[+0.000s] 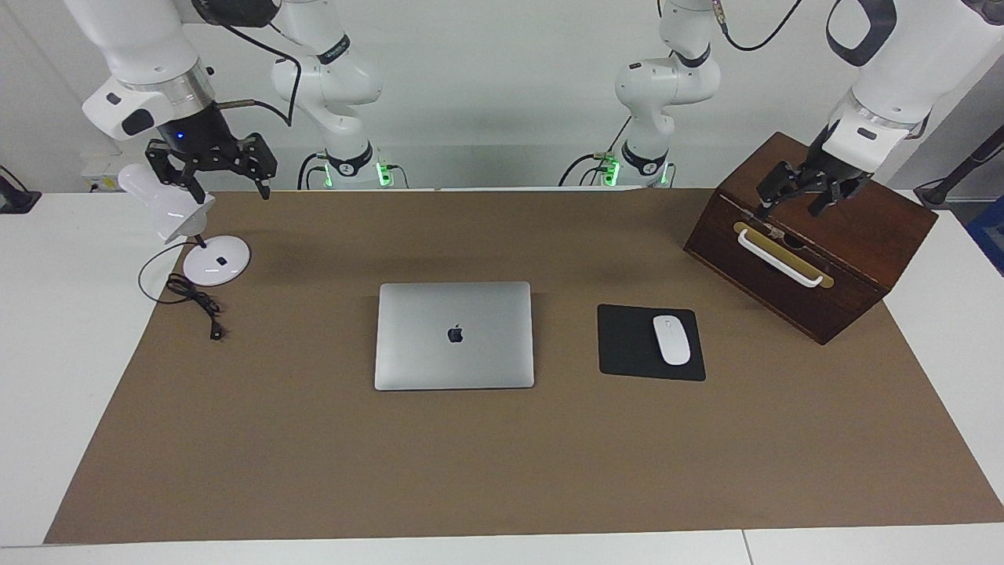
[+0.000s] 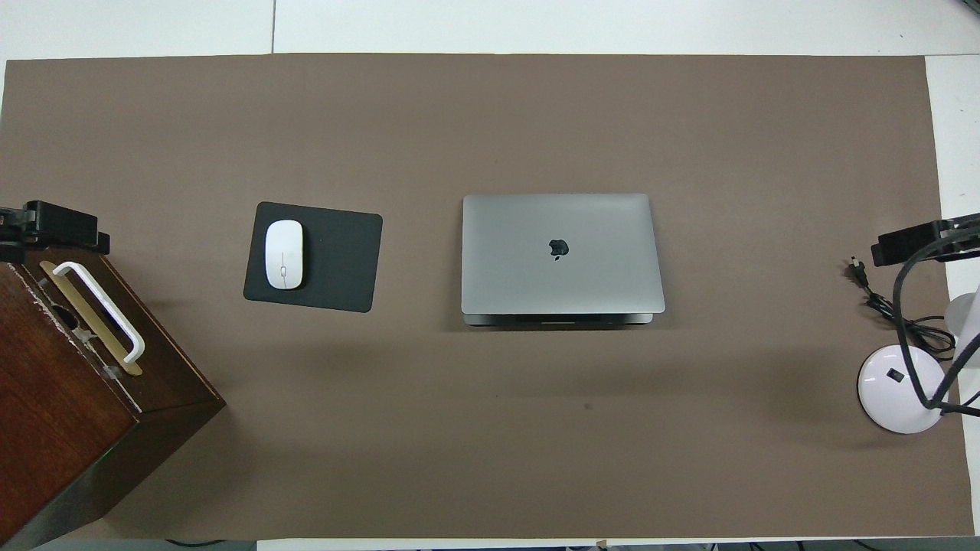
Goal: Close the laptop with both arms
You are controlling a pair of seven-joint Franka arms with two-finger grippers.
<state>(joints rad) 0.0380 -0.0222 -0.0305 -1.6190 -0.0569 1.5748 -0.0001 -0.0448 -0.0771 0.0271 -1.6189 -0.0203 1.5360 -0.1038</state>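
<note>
brown mat [image 1: 314,455] bears shut laptop [image 1: 454,335], keyboard hidden.

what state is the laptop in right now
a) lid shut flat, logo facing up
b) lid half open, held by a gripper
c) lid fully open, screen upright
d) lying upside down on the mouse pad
a: the laptop lies flat on the brown mat with its lid down and the logo showing, beside the mouse pad, no gripper near it.

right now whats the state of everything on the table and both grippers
laptop: lid shut, flat on the mat
mouse: resting on the mouse pad
wooden box: closed
desk lamp: unplugged, plug loose on the mat
left gripper: open, over the box
right gripper: open, over the lamp
</note>
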